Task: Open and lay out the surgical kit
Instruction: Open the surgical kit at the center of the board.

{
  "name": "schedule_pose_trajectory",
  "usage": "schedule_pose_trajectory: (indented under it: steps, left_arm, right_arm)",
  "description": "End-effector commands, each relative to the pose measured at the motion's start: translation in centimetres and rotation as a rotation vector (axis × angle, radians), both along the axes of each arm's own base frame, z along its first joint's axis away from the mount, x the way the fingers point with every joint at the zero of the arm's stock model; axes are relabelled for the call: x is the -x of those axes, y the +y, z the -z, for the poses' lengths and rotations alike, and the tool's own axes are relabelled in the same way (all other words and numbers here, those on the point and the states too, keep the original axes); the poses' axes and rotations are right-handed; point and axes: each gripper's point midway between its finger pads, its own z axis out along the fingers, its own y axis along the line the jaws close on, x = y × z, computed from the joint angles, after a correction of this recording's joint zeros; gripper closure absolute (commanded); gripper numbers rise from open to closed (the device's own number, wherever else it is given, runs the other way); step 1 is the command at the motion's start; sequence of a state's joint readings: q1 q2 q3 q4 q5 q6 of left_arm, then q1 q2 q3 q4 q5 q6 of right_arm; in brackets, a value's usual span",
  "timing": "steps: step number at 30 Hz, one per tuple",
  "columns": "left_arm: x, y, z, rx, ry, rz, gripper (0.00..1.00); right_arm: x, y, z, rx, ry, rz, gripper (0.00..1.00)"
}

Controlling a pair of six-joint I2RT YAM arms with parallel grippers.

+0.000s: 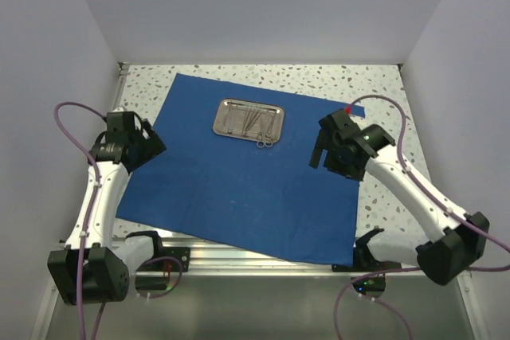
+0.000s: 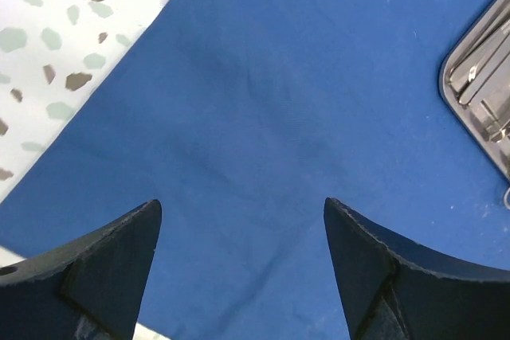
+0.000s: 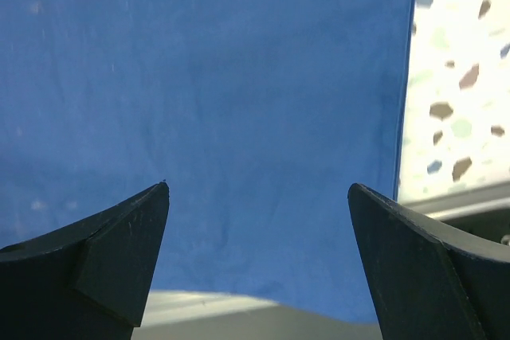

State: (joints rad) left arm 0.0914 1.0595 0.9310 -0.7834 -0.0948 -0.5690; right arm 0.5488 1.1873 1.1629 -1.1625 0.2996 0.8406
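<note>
With the wrap [image 1: 239, 189] spread flat as one sheet on the table [image 1: 382, 93], the tray [image 1: 249, 118] sits upright on its far-middle part; all positions below are rel. to tray. Wrap runs under tray and out on every side, most of it on the near side, and its near edge reaches the rail [image 1: 239, 254] by the arm bases. Thin silver tools [image 1: 241, 121] lie inside tray, too small to tell apart. Scissors [image 1: 264, 143] are at tray's near-right corner, rings past the rim and over the cloth. L gripper [image 2: 243, 206] hangs left of tray and a bit nearer, over wrap's left part, jaws released wide, only cloth seen btwn the fingers; its cam catches tray's corner at frame right. R gripper [image 3: 259, 187] is right of tray, also a bit nearer, over wrap's right part, jaws likewise released wide; its cam shows wrap's edge w/ speckled table beyond. Both grippers are well apart from tray. Neither touches the cloth.
</note>
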Motion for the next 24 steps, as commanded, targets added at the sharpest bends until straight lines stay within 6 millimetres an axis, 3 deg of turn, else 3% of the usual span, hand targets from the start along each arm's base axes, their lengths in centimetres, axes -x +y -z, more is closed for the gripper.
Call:
schedule_pose_trajectory:
  steps: [1,3,8,12,13,15,17,22,24]
  left_arm:
    - [-2.8,-0.4,0.3,-0.005,-0.065,0.078,0.14]
    - [-3.0,-0.4,1.6,-0.008,-0.018,0.11,0.14]
    - [-3.9,0.0,2.6,-0.041,0.013,0.14,0.14]
    - [-4.9,0.4,3.1,-0.052,0.029,0.141,0.14]
    - [-5.1,0.4,3.2,-0.049,0.033,0.141,0.14]
    - [-5.3,0.5,3.4,-0.052,0.046,0.138,0.15]
    - [-5.5,0.7,3.6,-0.06,0.055,0.127,0.15]
    - [-5.2,0.9,4.3,-0.062,0.083,0.112,0.15]
    - [-5.2,1.0,4.6,-0.061,0.097,0.103,0.16]
  right_arm:
    - [-6.2,-1.7,-2.1,0.003,-0.127,0.075,0.01]
    - [-8.1,-2.8,-0.6,0.009,-0.072,0.124,0.01]
    - [-12.6,-6.0,0.3,0.118,-0.053,0.172,0.02]
    - [-16.0,-8.3,2.7,0.115,-0.004,0.234,0.02]
    - [-16.7,-8.7,4.3,0.114,0.031,0.242,0.02]
    - [-18.2,-10.0,5.1,0.094,0.026,0.283,0.02]
    - [-19.1,-10.7,7.1,0.08,0.063,0.298,0.02]
    - [-21.5,-13.4,10.1,0.048,0.094,0.356,0.02]
    - [-22.0,-13.7,10.9,0.043,0.1,0.357,0.02]
